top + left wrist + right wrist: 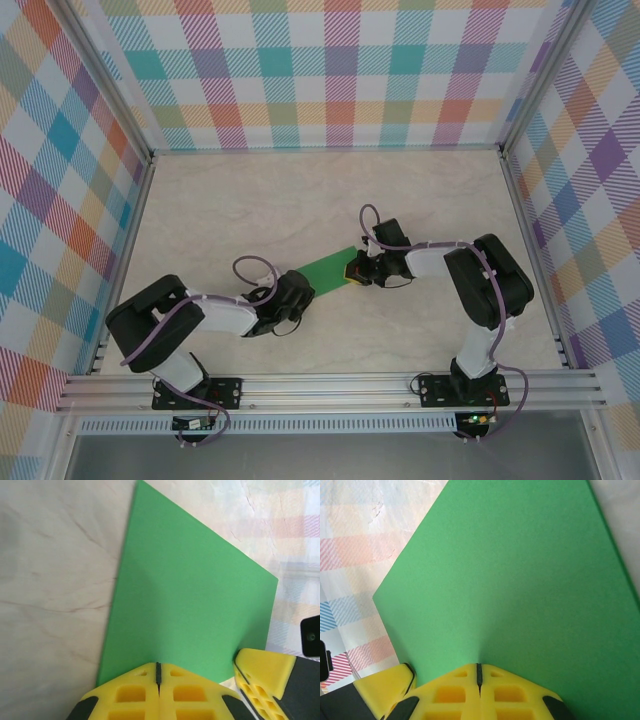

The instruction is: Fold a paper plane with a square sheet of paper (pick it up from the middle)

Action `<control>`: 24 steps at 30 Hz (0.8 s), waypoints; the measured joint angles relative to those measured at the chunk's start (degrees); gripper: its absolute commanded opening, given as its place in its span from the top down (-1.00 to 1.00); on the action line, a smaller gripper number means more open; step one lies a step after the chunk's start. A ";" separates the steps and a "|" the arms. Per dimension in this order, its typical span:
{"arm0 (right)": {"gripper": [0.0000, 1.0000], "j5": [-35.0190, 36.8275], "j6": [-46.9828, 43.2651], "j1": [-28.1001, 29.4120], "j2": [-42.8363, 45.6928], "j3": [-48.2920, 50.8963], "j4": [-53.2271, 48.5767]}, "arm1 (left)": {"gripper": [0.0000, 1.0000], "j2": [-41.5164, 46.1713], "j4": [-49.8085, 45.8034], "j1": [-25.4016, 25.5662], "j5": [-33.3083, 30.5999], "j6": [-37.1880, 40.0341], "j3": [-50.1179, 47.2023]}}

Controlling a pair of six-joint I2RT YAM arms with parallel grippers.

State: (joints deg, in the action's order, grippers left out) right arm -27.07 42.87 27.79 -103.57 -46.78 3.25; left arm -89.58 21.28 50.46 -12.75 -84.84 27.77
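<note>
Two pairs of jaws rest on the green paper (330,265), left gripper (158,669) opposite right gripper (479,670), probably steadying it for folding.

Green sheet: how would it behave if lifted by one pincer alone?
Probably light and thin: the green sheet shows a hairline edge in the left wrist view. Likely floppy if held from one side only; here it spans flat between the left pincer and right pincer, both shut and resting on top of it.
</note>
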 measured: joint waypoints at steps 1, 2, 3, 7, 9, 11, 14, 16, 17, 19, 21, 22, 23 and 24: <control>1.00 0.07 -0.04 0.02 0.00 -0.13 -0.15 | 1.00 0.70 -0.61 0.00 -0.28 -0.04 -0.37; 1.00 0.20 -0.09 0.04 0.00 -0.28 -0.52 | 1.00 1.60 -1.73 -0.02 -0.57 -0.02 -0.70; 1.00 0.35 -0.22 0.09 0.00 -0.50 -0.87 | 1.00 2.47 -3.08 -0.15 -0.87 0.11 -0.85; 0.99 1.44 -1.33 0.39 0.13 -1.90 -3.45 | 1.00 6.23 -10.64 -1.79 -1.22 3.48 -0.70; 0.92 2.95 -2.23 0.39 0.39 -3.04 -5.79 | 1.00 8.00 -16.09 -3.82 -1.11 7.06 0.81; 0.81 4.85 -3.30 0.39 0.66 -4.35 -8.44 | 1.00 9.14 -21.57 -6.43 -0.52 11.23 3.74; 0.64 7.58 -4.92 0.90 0.66 -7.32 -12.98 | 0.62 9.62 -28.70 -11.08 1.29 18.08 10.71; 0.54 9.40 -5.73 1.68 0.63 -10.21 -15.63 | 0.25 9.62 -32.33 -14.69 2.89 22.10 15.26; 0.47 10.38 -6.14 2.64 0.63 -12.11 -16.94 | 0.09 9.62 -33.77 -16.50 3.52 24.09 17.16; 0.41 11.89 -6.40 5.03 0.31 -15.54 -18.69 | -0.20 9.62 -36.20 -19.63 4.79 27.41 19.78; 0.36 13.27 -6.49 8.24 -1.20 -19.78 -20.11 | -0.49 9.51 -38.66 -22.47 5.77 30.14 21.38; 0.35 13.62 -6.43 9.49 -2.19 -21.40 -20.50 | -0.60 9.35 -39.74 -23.52 6.05 31.21 21.92; 0.34 14.27 -6.34 11.02 -3.69 -23.58 -21.20 | -0.71 9.16 -40.94 -24.63 6.32 32.00 22.40; 0.32 14.73 -6.27 12.39 -5.35 -25.55 -21.64 | -0.79 8.94 -42.12 -25.68 6.45 32.50 22.82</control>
State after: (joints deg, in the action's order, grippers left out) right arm -12.34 36.60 40.18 -108.92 -72.34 -18.39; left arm -80.64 -20.84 24.77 -6.31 -52.34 50.59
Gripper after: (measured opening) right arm 0.327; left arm 0.833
